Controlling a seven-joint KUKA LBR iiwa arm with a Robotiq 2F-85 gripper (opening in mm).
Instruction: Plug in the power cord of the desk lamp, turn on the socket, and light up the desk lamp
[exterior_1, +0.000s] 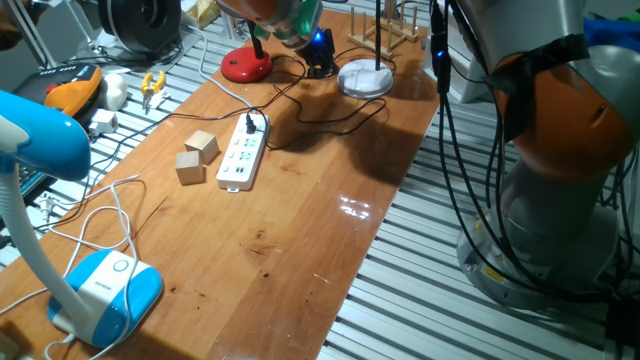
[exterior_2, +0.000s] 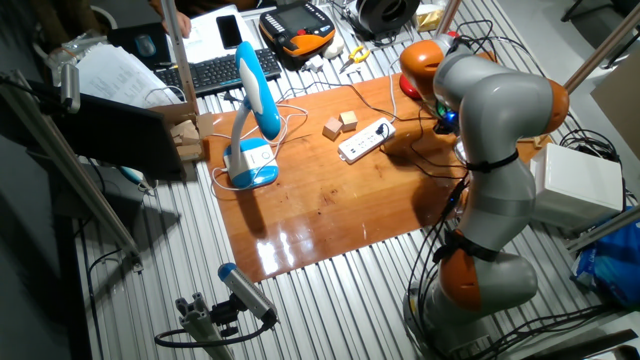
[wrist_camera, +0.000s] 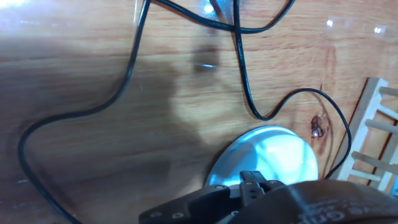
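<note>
The white power strip (exterior_1: 243, 155) lies mid-table, also in the other fixed view (exterior_2: 365, 140). A small black plug (exterior_1: 252, 123) sits in its far end. Its thin black power cord (exterior_1: 330, 112) loops across the wood toward the desk lamp's white round base (exterior_1: 365, 78). The hand view shows the cord (wrist_camera: 134, 74) and the lamp base (wrist_camera: 267, 158) just under my gripper (wrist_camera: 252, 182). My gripper (exterior_1: 321, 64) hangs low beside the base, fingertips together, holding nothing. The arm hides it in the other fixed view.
Two tan wooden blocks (exterior_1: 196, 156) lie left of the strip. A blue desk lamp (exterior_1: 100, 290) with a white cable stands at the near left corner. A red round base (exterior_1: 245, 67) and a wooden rack (exterior_1: 385, 30) stand at the far edge.
</note>
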